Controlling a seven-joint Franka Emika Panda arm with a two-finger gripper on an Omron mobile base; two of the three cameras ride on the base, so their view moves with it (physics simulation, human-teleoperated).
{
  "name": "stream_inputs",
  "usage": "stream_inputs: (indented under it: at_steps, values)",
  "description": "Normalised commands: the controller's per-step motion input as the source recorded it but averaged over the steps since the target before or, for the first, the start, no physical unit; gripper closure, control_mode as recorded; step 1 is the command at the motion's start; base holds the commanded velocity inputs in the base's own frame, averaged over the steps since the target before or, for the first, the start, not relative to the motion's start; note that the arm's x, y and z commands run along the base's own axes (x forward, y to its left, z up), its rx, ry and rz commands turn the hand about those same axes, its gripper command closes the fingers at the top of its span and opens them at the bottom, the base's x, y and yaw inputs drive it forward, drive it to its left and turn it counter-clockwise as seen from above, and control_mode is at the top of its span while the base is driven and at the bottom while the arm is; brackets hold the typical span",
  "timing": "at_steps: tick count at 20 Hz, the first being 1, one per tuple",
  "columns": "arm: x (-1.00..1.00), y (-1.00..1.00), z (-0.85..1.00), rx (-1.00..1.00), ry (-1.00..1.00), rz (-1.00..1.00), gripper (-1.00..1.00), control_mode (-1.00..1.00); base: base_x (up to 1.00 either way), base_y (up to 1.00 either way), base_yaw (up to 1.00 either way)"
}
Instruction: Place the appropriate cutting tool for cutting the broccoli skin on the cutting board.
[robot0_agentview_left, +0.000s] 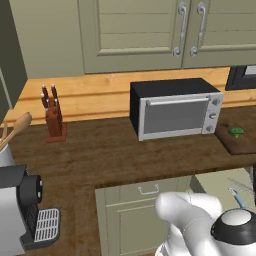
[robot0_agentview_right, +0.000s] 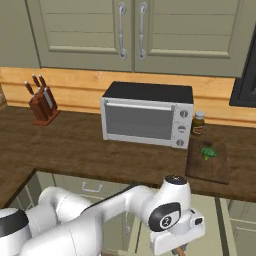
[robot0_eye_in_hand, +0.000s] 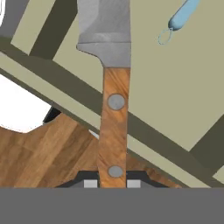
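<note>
In the hand view my gripper (robot0_eye_in_hand: 112, 183) is shut on the cutting tool (robot0_eye_in_hand: 114, 113), a knife with a riveted brown wooden handle and a grey blade that runs to the top of the view. It hangs over an open pale drawer. The gripper (robot0_agentview_right: 178, 247) sits low, below the counter's front edge, with a bit of brown handle under it. The dark cutting board (robot0_agentview_right: 210, 170) lies on the counter right of the oven, and the green broccoli (robot0_agentview_right: 208, 152) rests on its far part. From the left, the board (robot0_agentview_left: 243, 144) and broccoli (robot0_agentview_left: 236, 132) are at the right edge.
A silver toaster oven (robot0_agentview_right: 147, 120) stands mid-counter with a small brown bottle (robot0_agentview_right: 198, 123) beside it. The knife block (robot0_agentview_right: 41, 105) is at far left. A light-blue-handled utensil (robot0_eye_in_hand: 183, 15) lies in the open drawer (robot0_agentview_left: 220, 182). A coffee machine (robot0_agentview_left: 20, 210) is at near left.
</note>
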Motion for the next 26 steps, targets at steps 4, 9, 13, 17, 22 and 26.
stream_inputs:
  at_steps: [4,9,13,17,22,26]
  values:
    - [-0.12,-0.47,1.00,0.00,-0.06,0.10,1.00,-1.00,0.00,0.00,0.00]
    - [0.50,-0.66,0.93,0.00,-0.02,0.00,1.00,-1.00,0.00,0.00,0.00]
    - [0.88,-0.69,0.66,0.01,0.00,-0.01,1.00,-1.00,0.00,0.00,0.00]
    - [0.94,-0.75,0.31,0.04,0.00,-0.02,1.00,-1.00,0.00,0.00,0.00]
    - [0.92,-0.55,0.01,0.05,0.00,0.00,1.00,-1.00,0.00,0.00,0.00]
    - [1.00,-0.34,-0.08,0.03,0.00,0.00,1.00,-1.00,0.00,0.00,0.00]
